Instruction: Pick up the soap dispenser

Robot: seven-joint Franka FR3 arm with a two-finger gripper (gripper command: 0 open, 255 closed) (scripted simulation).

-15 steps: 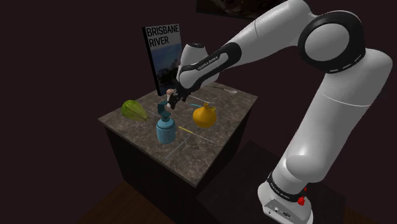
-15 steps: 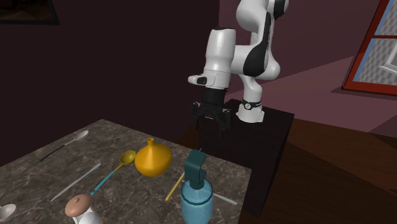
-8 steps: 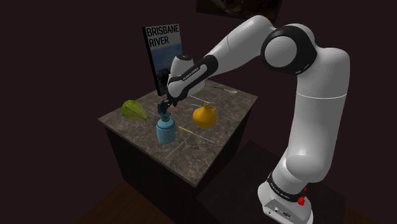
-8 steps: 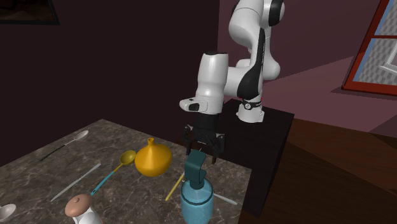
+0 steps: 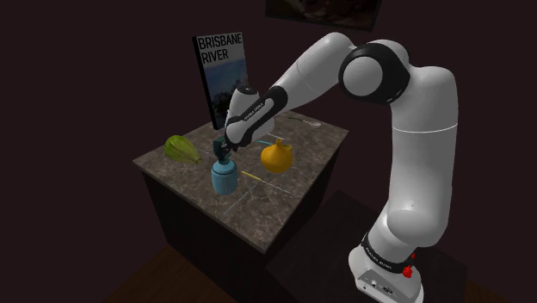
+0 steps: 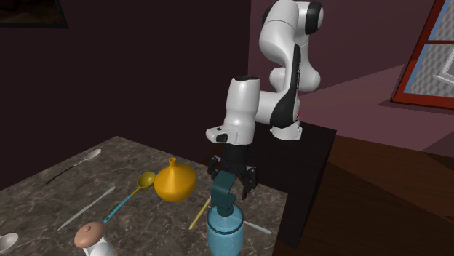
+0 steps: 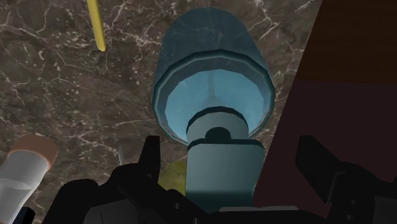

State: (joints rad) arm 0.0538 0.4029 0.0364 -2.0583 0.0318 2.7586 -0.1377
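- Dark marble counter (image 6: 36, 198) in a dim room, with maroon walls behind it.
- The soap dispenser (image 6: 224, 227) stands upright near the counter's edge, directly under your gripper (image 6: 233, 180).
- In the wrist view, the dispenser's (image 7: 213, 89) square pump head sits between the fingers (image 7: 151, 156).
- The fingers are spread, with a gap showing on each side of the pump head. Nothing is pinched yet.
- The body is round, see-through blue and smooth. Judge it stiff and slick, and bottom-heavy if it is filled; you cannot tell how full it is.
- The pump head has flat sides, so it is your best hold. The round body looks too wide for the fingers and likely to slip.
- Close low on the head, near the collar. Higher up, the plunger may sink or twist under the squeeze.
- Lift straight up. A tilted grip could swing the heavy base.
- A yellow jug (image 6: 174, 182) stands well outside one finger, and a shaker (image 6: 93, 238) is further off. Neither crowds the grasp.
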